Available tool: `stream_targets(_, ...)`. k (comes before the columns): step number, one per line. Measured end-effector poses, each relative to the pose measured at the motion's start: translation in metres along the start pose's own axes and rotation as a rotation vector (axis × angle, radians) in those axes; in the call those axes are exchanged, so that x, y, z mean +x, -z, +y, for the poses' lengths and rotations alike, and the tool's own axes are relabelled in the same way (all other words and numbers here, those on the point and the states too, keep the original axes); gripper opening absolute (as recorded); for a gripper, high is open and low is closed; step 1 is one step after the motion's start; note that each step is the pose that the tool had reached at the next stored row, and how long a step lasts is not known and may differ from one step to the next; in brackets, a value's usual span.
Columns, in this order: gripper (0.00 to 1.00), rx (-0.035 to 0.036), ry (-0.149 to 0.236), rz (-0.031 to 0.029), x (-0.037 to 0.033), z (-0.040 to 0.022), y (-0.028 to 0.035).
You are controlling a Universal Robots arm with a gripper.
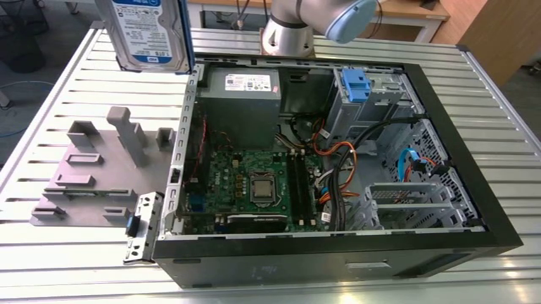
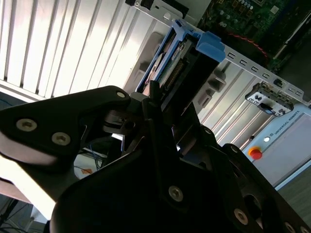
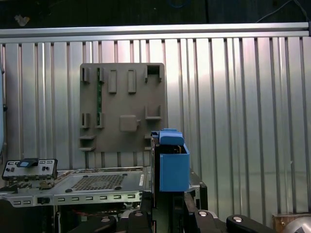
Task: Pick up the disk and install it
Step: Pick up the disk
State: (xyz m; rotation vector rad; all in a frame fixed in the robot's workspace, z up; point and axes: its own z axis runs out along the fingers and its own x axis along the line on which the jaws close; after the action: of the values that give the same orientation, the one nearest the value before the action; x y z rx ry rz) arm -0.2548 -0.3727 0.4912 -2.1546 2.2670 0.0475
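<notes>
Silver metal with a blue-and-white label, the disk point(image 1: 142, 31) is held up in the air, clear of the ribbed metal table point(image 1: 72, 266), above the table's far edge toward the exterior view's left. It is seen upright there with the label turned to the camera. A blue side rail point(image 1: 187, 41) runs along the edge nearer the open computer case point(image 1: 338, 259), and the disk's upper part is cut off by the picture's edge. In the second wrist view the disk point(image 2: 167, 68) is seen edge-on between the black fingers point(image 2: 154, 97) of the gripper point(image 2: 170, 104), which are closed against its two faces, so the disk is firmly clamped. In the first wrist view a blue rail is shown standing out of the gripper point(image 3: 167, 208), with a grey fixture plate point(image 3: 121, 111) lying flat on the table beyond it. In the exterior view that plate is placed just beside the case, toward the table's edge on the exterior view's left. Inside the case a grey box with a white sticker point(image 1: 241, 101) is set in a far corner. A blue latch on a grey metal cage point(image 1: 355, 85) is fitted along the far wall, and a green motherboard point(image 1: 253, 183) is laid on the floor. The arm point(image 1: 296, 25) is seen at the table's far edge, behind the case.
</notes>
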Motion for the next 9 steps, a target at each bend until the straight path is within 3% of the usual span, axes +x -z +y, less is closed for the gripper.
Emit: stream_targets(9, 0.35, 0.0000, 0.000, -0.0004, -0.0006, -0.0121, 0.0001)
